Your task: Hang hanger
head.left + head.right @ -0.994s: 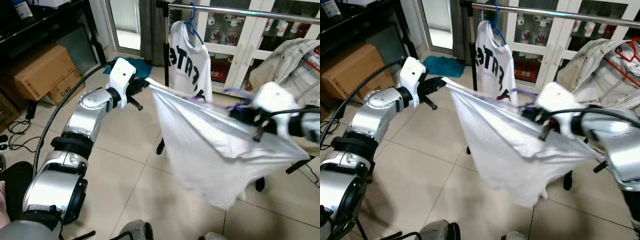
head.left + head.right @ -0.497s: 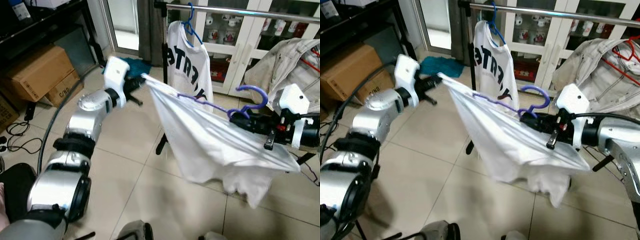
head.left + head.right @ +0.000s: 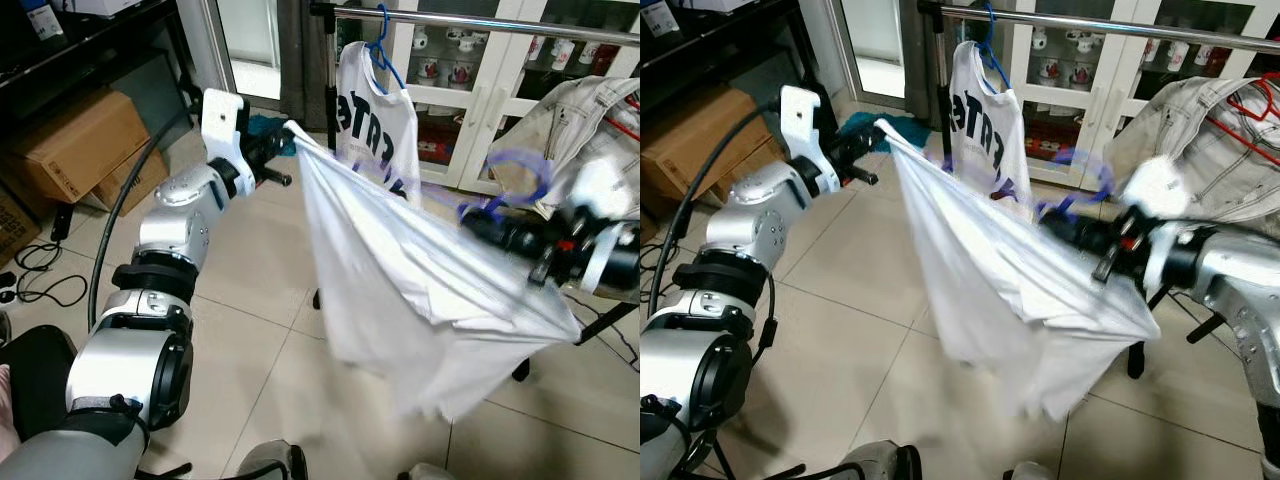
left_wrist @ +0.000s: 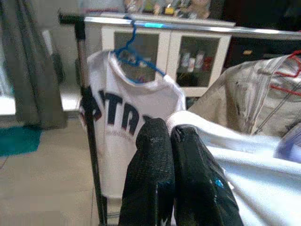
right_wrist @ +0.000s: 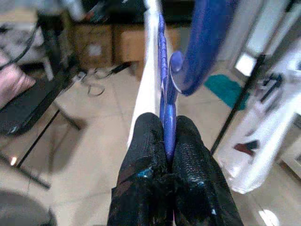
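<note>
White cloth: a plain white shirt is stretched in the air between the two grippers, in front of a metal clothes rail, its lower part sagging toward the tiled floor.
Purple hanger: threaded inside the shirt, its hook rising beside the right gripper, blurred in the head views; it is off the rail, held below it.
Right gripper: fingers pressed together on the hanger's neck, holding it out to the robot's right.
Left gripper: fingers closed tight on one corner of the shirt, raised high on the robot's left near the rail's upright post.
On the rail: a white printed T-shirt on a blue hanger, and a pale jacket further right.
Behind: a white glass-door cabinet.
Left side: cardboard boxes under a dark shelf.
</note>
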`<state>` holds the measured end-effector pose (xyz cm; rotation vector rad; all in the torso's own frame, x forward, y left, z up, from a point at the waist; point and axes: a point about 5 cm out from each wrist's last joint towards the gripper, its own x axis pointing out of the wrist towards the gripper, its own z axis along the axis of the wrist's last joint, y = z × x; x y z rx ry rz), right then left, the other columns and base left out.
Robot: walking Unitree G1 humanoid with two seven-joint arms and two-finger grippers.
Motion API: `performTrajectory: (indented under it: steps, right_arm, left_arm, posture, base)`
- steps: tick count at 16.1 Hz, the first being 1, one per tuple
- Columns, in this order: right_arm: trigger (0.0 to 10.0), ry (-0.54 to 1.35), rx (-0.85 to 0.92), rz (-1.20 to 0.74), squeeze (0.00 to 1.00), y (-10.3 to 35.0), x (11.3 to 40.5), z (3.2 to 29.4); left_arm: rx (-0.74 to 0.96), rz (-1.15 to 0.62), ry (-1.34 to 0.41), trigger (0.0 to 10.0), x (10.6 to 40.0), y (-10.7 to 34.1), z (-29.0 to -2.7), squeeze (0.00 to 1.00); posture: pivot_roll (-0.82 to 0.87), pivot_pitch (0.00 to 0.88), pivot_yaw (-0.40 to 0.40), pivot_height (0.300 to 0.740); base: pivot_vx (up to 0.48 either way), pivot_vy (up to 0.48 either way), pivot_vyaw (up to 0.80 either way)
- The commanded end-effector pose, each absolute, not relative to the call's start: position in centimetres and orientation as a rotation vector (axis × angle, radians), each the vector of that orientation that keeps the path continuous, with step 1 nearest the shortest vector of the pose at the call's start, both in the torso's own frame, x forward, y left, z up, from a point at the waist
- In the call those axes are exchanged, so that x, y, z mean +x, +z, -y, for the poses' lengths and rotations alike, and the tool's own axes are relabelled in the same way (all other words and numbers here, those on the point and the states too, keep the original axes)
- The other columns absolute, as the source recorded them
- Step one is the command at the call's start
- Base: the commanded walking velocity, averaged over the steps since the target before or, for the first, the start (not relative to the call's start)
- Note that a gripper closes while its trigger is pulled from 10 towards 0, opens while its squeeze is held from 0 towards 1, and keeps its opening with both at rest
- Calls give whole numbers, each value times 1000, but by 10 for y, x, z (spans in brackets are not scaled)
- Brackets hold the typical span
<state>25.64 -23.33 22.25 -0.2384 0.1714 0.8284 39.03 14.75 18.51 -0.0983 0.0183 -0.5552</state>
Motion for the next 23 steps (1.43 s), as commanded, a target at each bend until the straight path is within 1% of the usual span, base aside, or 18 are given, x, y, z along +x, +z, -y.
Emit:
performTrajectory:
  steps: [1,3,5,7,8,10,11,12,13,15,16,17,18,19,20,21,22,23]
  right_arm:
    - [0,783,-224,-132,0,232,258,240]
    - [0,761,-146,-64,0,242,259,245]
    - [0,739,-84,-16,0,245,264,237]
    - [0,627,-45,-2,0,241,282,224]
    - [0,601,-26,5,0,239,286,220]
    - [0,444,89,24,0,226,310,198]
    - [0,403,124,35,0,224,315,194]
    - [0,254,216,87,0,222,329,191]
    - [0,154,270,139,0,225,333,198]
    - [0,7,403,248,0,233,334,217]
    - [0,-98,559,323,0,236,333,232]
    - [0,-131,593,332,0,233,332,237]
    - [0,-140,572,327,0,232,332,238]
    - [0,-161,486,264,0,222,329,240]
    - [6941,-160,297,158,0,209,323,242]
    - [10000,-154,234,97,0,201,320,242]
    - [10000,-151,199,57,0,196,318,243]
    - [10000,-95,116,-22,0,182,303,241]
  left_arm:
    - [-127,-5,-493,0,391,185,-159,0]
    - [-96,-57,-501,0,389,174,-161,0]
    - [-57,-105,-587,0,383,163,-146,0]
    - [-35,-84,-753,0,374,163,-113,0]
    - [-37,-70,-790,0,373,166,-103,0]
    - [-81,19,-958,0,361,187,-55,0]
    - [-91,38,-1002,0,358,192,-43,0]
    - [-120,84,-1142,0,340,205,-13,0]
    - [-136,91,-1206,0,330,208,-5,0]
    - [-169,90,-1280,0,316,208,-1,0]
    - [-207,88,-1323,0,306,207,-1,0]
    - [-194,77,-1310,0,305,203,-5,0]
    - [-175,65,-1286,0,306,201,-8,0]
    - [-136,29,-1168,0,317,193,-26,0]
    - [-100,0,-1038,0,326,187,-46,0]
    - [-96,-18,-985,0,329,184,-56,0]
    - [-94,-30,-953,0,330,182,-62,0]
    - [-63,-63,-829,0,334,173,-85,0]
  posture:
    - [-130,0,118,740]
    - [-130,0,118,740]
    - [-130,0,118,740]
    - [-131,0,117,740]
    - [-130,0,115,740]
    - [-127,0,112,740]
    - [-127,0,113,740]
    - [-127,0,114,740]
    - [-123,0,113,740]
    - [-124,0,114,740]
    - [-124,0,114,740]
    - [-123,0,116,740]
    - [-123,0,116,740]
    - [-124,0,116,740]
    - [-126,0,117,740]
    - [-128,0,116,740]
    - [-128,0,115,740]
    - [-137,0,115,740]
  base:
    - [0,0,0]
    - [0,0,0]
    - [0,0,0]
    - [0,0,0]
    - [0,0,0]
    - [0,0,0]
    - [0,0,0]
    - [0,0,0]
    - [0,0,0]
    - [0,0,0]
    - [0,0,0]
    - [0,0,0]
    - [0,0,0]
    - [0,0,0]
    - [0,0,0]
    - [0,0,0]
    - [0,0,0]
    - [0,0,0]
